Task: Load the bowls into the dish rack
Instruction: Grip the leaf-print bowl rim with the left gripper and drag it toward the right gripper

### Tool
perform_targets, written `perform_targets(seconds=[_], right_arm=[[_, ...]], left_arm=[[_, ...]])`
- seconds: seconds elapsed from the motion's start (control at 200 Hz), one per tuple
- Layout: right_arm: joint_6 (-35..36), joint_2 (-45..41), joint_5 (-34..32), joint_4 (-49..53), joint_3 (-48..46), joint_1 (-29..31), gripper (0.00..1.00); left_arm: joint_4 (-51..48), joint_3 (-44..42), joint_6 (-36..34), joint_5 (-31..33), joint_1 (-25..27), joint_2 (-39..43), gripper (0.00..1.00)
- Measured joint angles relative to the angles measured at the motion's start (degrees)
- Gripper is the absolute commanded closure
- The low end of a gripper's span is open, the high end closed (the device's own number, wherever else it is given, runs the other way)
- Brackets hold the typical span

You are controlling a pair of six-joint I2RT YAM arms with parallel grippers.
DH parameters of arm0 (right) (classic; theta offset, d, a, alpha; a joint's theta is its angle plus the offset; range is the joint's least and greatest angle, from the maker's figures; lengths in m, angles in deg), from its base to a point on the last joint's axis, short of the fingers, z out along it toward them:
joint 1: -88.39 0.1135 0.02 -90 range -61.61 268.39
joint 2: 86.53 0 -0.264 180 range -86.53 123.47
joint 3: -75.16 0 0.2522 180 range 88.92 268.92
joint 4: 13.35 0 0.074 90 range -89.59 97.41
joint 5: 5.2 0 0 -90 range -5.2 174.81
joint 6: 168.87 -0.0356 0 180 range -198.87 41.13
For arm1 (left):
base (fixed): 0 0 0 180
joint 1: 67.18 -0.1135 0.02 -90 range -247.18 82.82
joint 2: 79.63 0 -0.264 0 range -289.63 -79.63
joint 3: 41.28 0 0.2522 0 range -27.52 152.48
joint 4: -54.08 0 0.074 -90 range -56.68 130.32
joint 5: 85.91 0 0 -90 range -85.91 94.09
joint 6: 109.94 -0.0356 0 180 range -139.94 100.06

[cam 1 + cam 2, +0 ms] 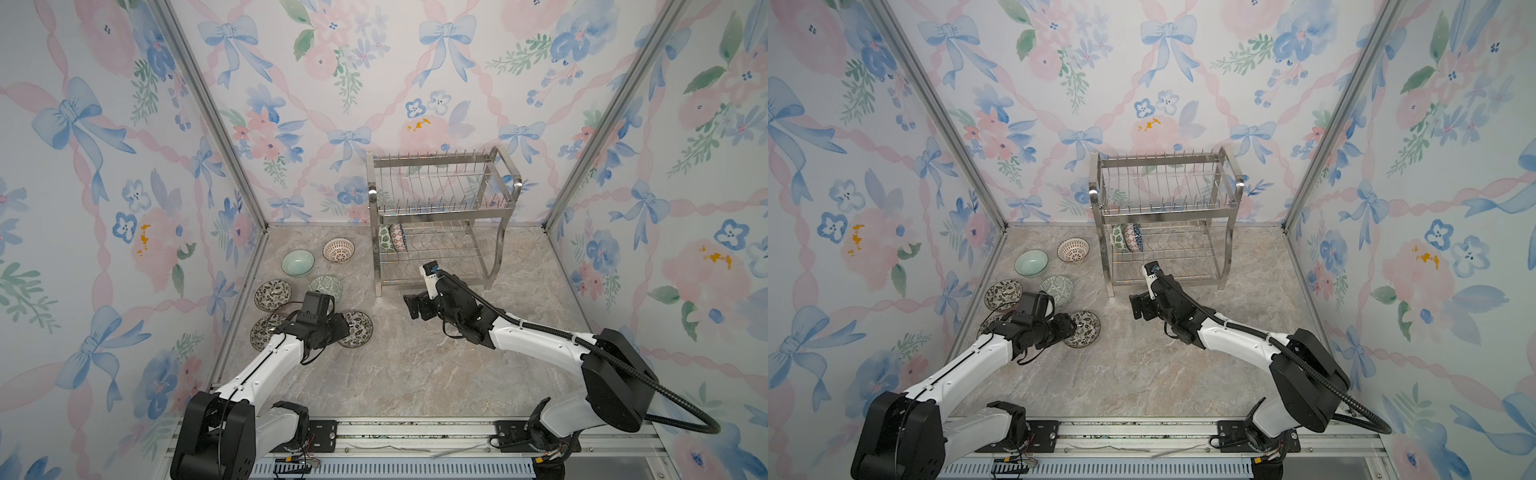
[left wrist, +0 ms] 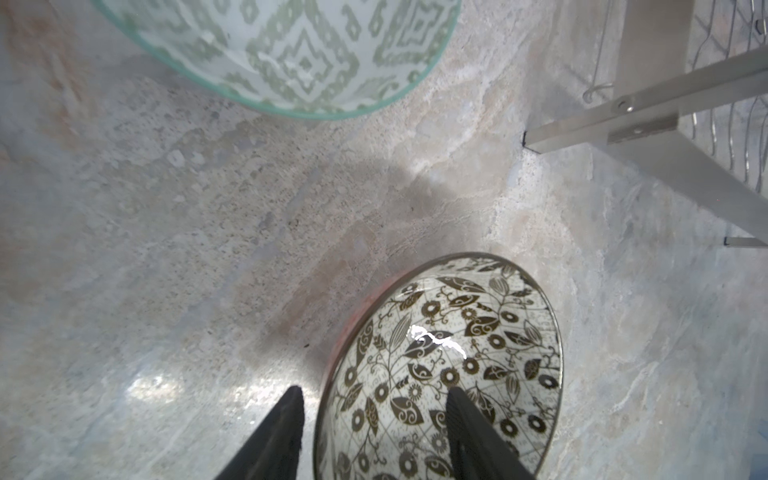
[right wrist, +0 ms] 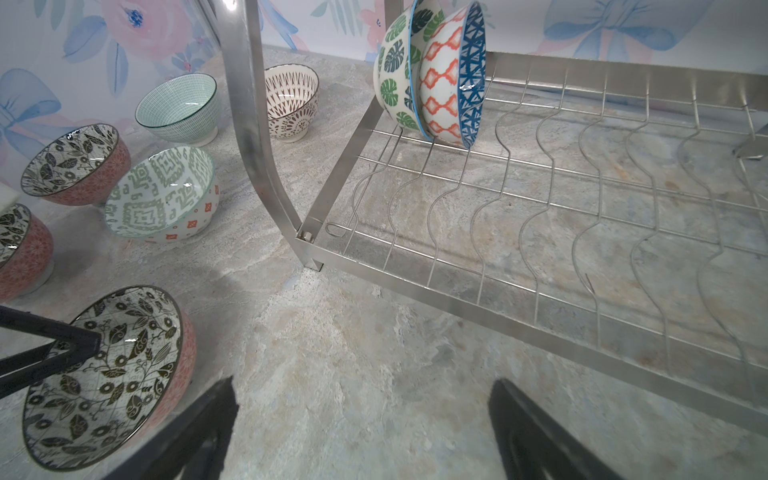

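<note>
**Left hand astride a floral bowl's rim; two bowls stand in the rack**

I have the left hand (image 2: pixel 374 392) low over the dark floral bowl (image 2: pixel 449 365) that sits upright nearest the middle of the surface (image 1: pixel 415 365). Its jaws are partly apart and straddle the bowl's rim, one finger inside and one outside. I see a gap on the outer side, so it grips nothing. In both top views the wrist hides these fingers.

The right hand (image 3: pixel 363 388) hangs wide open and empty above bare surface, near the front left leg of the dish rack (image 3: pixel 457 299). The rack stands at the back of the surface, close to the rear wall.

Two bowls stand on edge at the left end of its lower tier: the green-leaf bowl (image 3: pixel 392 75) at the very end; the red lattice bowl (image 3: pixel 446 83), blue triangles inside, leaning against it and touching.

Five other bowls sit upright on the surface to the left of the rack:
- the green geometric bowl (image 1: pixel 325 286), just behind the left wrist;
- the pale green bowl (image 1: pixel 298 262), behind that;
- the brown-patterned white bowl (image 1: pixel 338 250), beside the pale green one and nearest the rack;
- a second dark floral bowl (image 1: pixel 273 295), by the left wall;
- a third dark floral bowl (image 1: pixel 261 332), nearer me and partly behind the left arm.
</note>
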Motion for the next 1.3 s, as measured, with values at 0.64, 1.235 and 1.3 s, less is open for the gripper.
perform_targets(seconds=[0.64, 1.235, 1.3], right_arm=[[-2.82, 0.00, 0.04, -1.03, -1.66, -1.27, 0.03], [-4.55, -2.99, 0.17, -1.31, -4.81, -3.43, 0.04], [-4.90, -3.48, 0.26, -1.03, -5.05, -4.35, 0.04]], left_arm=[[0.37, -0.09, -0.20, 0.63, 0.00, -1.25, 0.88], [-0.33, 4.90, -1.31, 3.23, 7.72, -5.01, 1.00], [-0.68, 7.23, -1.38, 3.72, 10.12, -5.88, 1.00]])
